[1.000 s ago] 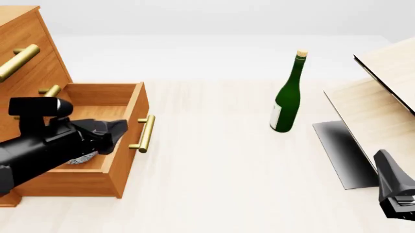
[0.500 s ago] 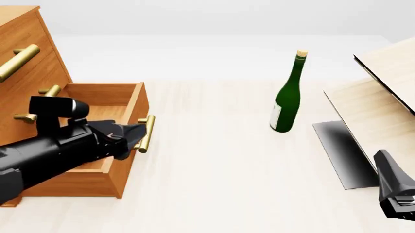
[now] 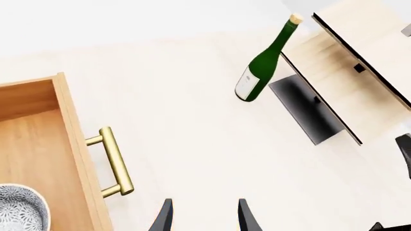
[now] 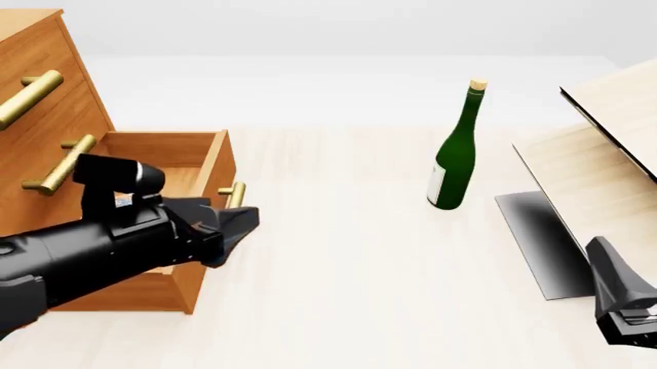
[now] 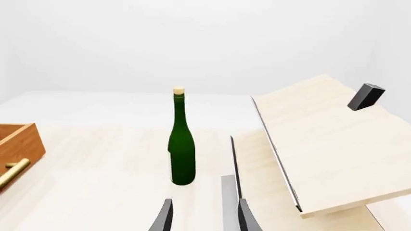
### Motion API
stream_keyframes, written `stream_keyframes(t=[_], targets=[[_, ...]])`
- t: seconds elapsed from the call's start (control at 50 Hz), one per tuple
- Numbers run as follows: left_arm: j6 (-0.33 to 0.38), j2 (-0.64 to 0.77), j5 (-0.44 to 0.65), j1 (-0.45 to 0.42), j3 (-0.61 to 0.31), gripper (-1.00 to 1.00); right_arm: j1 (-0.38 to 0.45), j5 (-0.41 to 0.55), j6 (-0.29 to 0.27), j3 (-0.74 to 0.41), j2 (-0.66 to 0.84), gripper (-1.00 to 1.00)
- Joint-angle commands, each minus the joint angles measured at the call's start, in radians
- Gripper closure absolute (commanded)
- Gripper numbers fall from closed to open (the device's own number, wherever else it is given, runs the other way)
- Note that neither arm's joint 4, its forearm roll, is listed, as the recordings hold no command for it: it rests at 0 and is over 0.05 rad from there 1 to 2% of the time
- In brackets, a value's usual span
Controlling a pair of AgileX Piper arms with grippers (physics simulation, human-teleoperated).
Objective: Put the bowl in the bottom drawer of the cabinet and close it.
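Observation:
The bowl [image 3: 14, 208], white with a grey speckled pattern, lies inside the open bottom drawer [image 3: 38, 144]; in the front view my left arm hides it. The drawer [image 4: 154, 144] stands pulled out of the orange-brown cabinet [image 4: 46, 84], its brass handle [image 4: 235, 196] facing right. My left gripper [image 4: 245, 225] hovers just past the drawer front, beside the handle [image 3: 115, 161], open and empty, as the left wrist view [image 3: 204, 219] also shows. My right gripper [image 4: 598, 250] waits low at the near right, open [image 5: 204, 216] with nothing between its fingers.
A green bottle [image 4: 454, 154] stands upright mid-table, also seen from the left wrist [image 3: 260, 65] and right wrist [image 5: 182, 144]. A pale light-wood structure [image 4: 605, 154] with a dark base plate [image 4: 544, 238] fills the right side. Two closed upper drawers sit above the open one.
My left gripper has moved right, out of the drawer and past its front, leaving the bowl inside. The right gripper has shifted slightly.

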Motion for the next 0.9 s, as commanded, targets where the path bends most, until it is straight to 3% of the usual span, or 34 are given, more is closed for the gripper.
stream_keyframes(t=[0.02,0.48,0.9], targets=[[-0.016,0.017,-0.001,-0.061,0.003,-1.00,0.003,-0.004,-0.001,0.000,0.005,-1.00],[-0.087,0.092,-0.047,-0.117,0.023,-1.00,0.004,-0.004,-0.002,0.000,0.006,-1.00],[-0.166,0.137,-0.080,-0.098,0.067,-1.00,0.004,-0.005,-0.002,0.000,0.007,-1.00]])
